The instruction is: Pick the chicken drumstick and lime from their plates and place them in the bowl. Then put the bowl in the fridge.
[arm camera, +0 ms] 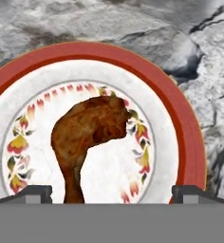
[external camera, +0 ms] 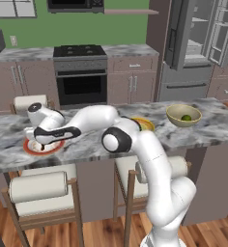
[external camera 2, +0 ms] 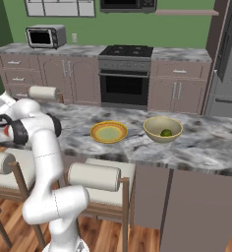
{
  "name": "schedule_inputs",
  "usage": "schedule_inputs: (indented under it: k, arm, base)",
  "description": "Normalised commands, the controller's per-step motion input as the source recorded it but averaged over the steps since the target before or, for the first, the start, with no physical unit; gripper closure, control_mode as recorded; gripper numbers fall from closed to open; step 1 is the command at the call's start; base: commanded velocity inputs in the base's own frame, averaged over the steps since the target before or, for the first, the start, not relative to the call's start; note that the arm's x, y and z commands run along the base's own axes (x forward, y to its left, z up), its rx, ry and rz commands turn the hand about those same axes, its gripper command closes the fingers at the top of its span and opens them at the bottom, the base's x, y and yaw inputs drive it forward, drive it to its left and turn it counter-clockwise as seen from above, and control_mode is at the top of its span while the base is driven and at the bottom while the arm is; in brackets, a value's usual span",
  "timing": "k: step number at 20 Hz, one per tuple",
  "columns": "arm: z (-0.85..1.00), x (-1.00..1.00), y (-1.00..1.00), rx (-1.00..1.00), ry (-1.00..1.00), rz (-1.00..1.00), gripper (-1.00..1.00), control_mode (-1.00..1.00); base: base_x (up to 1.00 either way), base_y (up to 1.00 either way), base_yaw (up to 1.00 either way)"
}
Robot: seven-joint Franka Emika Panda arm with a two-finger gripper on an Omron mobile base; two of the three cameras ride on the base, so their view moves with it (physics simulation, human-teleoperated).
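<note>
Your gripper (arm camera: 112, 192) hangs low over the white plate with the orange-red rim (arm camera: 182, 118), its two dark finger tips (arm camera: 33, 193) spread wide with nothing between them but air. The chicken drumstick (arm camera: 88, 137) lies in the middle of that plate: a lumpy, glossy brown roast piece, fat end up in the hand view, tapering down to a thin bone that runs between the tips. You can see the plate's smooth white glaze carries a ring of small painted red and yellow leaf shapes around the meat. There is no lettering on it that you could read.

From the left base view, the arm bends across the marbled grey-and-white stone counter (external camera: 217, 123), and the hand sits right above the red-rimmed plate (external camera: 31, 148) near the counter's left end. The lime (external camera: 186, 117), a small round dark green fruit, already rests inside the bowl (external camera: 176, 112), which is deep, round and pale beige-olive with a light rim. The flat yellow-orange plate with the pale green centre (external camera 2: 108, 131) lies just beside the bowl on the same counter, bare. Behind, the grey stainless fridge (external camera: 183, 72) stands with its upper doors swung open, pale shelves showing inside. You probably cannot judge from the base views whether the tips touch the plate; the hand hides that spot. Round padded stools (external camera: 37, 187) with wooden frames are tucked under the counter's near edge.
</note>
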Motion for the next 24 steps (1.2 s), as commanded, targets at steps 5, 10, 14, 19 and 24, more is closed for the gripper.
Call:
schedule_inputs:
  k: [5, 10, 14, 19, 24]
  arm:
    - [-0.07, 0.19, 0.28, 0.00, 0.07, 0.07, -1.00, -1.00]
    - [-0.19, 0.03, 0.22, 0.00, 0.00, 0.07, -1.00, -1.00]
    - [-0.27, 0.00, 0.11, 0.00, 0.00, 0.04, -1.00, -1.00]
    - [-0.25, 0.01, -0.01, 0.00, 0.00, 0.02, -1.00, -1.00]
    - [-0.18, 0.03, -0.13, 0.00, 0.00, 0.00, -1.00, -1.00]
  base:
    - [0.00, 0.00, 0.00]
    - [0.00, 0.00, 0.00]
    - [0.00, 0.00, 0.00]
    - [0.00, 0.00, 0.00]
    - [0.00, 0.00, 0.00]
